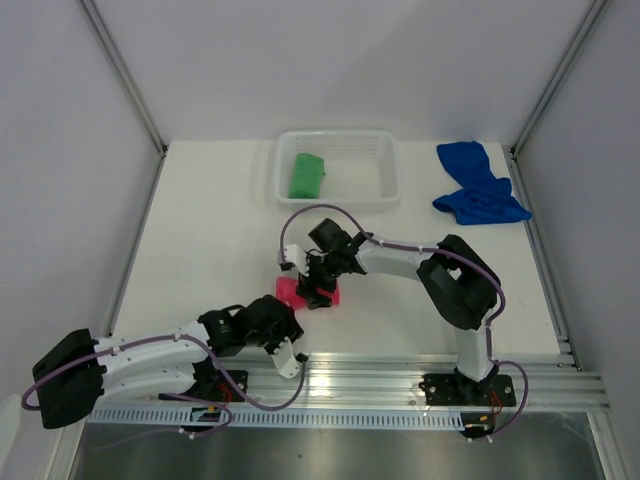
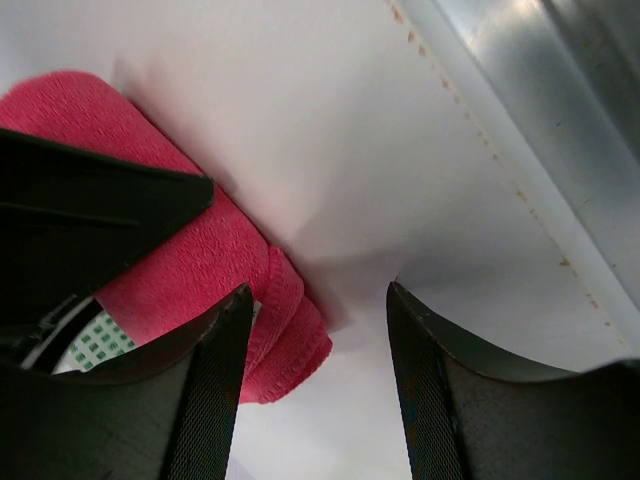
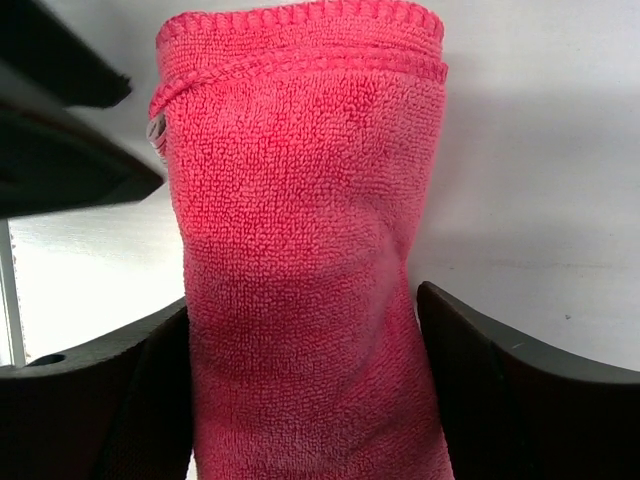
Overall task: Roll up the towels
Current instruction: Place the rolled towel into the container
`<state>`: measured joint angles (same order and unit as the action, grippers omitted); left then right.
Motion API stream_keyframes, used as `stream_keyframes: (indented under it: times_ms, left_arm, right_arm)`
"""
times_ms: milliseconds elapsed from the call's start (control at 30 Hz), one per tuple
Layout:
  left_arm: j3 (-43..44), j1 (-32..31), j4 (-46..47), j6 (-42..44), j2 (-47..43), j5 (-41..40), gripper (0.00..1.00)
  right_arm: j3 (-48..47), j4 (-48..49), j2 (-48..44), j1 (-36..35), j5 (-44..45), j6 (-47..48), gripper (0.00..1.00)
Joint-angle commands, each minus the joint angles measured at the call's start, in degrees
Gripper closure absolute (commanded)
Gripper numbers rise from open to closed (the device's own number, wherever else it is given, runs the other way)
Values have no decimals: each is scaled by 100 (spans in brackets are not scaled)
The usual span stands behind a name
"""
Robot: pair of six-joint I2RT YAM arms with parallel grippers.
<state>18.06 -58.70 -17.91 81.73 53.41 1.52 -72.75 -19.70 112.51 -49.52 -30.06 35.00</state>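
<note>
The pink-red towel (image 1: pixel 289 291) lies as a roll on the white table in front of the arms. My right gripper (image 1: pixel 318 290) reaches down over it. In the right wrist view the roll (image 3: pixel 300 200) fills the gap of that gripper (image 3: pixel 305 297), with a finger pressed against each side and the cloth pinched narrower there. My left gripper (image 1: pixel 287 345) sits just nearer than the roll. Its jaws (image 2: pixel 318 288) stand open over bare table, and one end of the roll (image 2: pixel 280 320) lies against the left finger. A green towel (image 1: pixel 306 175) lies rolled in the basket. The blue towel (image 1: pixel 478 187) is crumpled at the far right.
A white slotted basket (image 1: pixel 385 185) stands at the back centre. The table's metal rail (image 1: pixel 420 380) runs along the near edge, close behind my left gripper (image 2: pixel 560 130). White walls close in the left and right sides.
</note>
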Motion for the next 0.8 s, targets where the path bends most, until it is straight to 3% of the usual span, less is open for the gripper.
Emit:
stream_keyframes:
  times_ms: [0, 400, 567, 767]
  left_arm:
    - [-75, 191, 262, 124, 73, -494, 41]
    - [-164, 649, 210, 142, 91, -670, 41]
    - [310, 658, -728, -210, -461, -196, 38]
    - [865, 623, -1907, -588, -1488, 515, 33]
  right_arm:
    - [68, -95, -54, 21, -122, 41, 21]
    - [-2, -209, 61, 30, -246, 42, 21]
    - [-204, -113, 87, 56, -184, -606, 18]
    - [-388, -24, 25, -75, 536, -1320, 15]
